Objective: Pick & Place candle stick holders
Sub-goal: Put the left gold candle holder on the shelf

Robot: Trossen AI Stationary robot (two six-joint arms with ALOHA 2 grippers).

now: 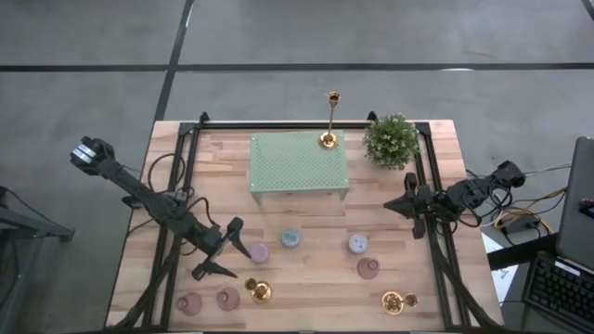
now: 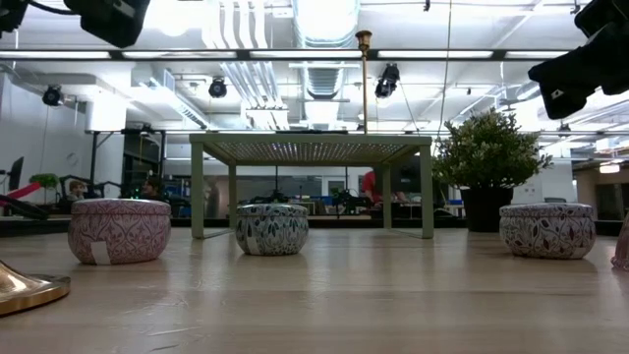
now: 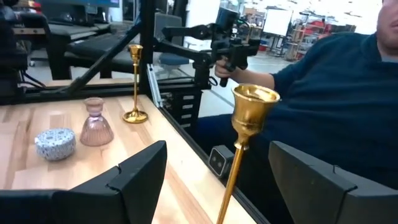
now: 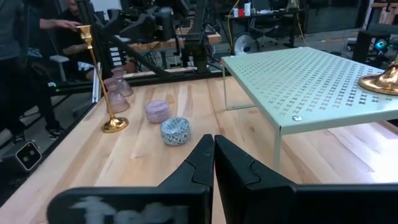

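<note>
A gold candlestick stands on its round base near the table's front left. In the left wrist view its cup and stem rise just ahead of my left gripper, which is open with a finger on each side and apart from it. A second gold candlestick stands at the front right, a third on the pale green stand. Small pastel holders sit on the table: lilac, pale blue, pale blue, pink, pink. My right gripper waits shut at the right edge.
A bushy potted plant stands at the back right beside the stand. Another pink holder sits at the front left corner. A person in a dark blue top sits beyond the table's edge. Bare wood lies between the stand and the holders.
</note>
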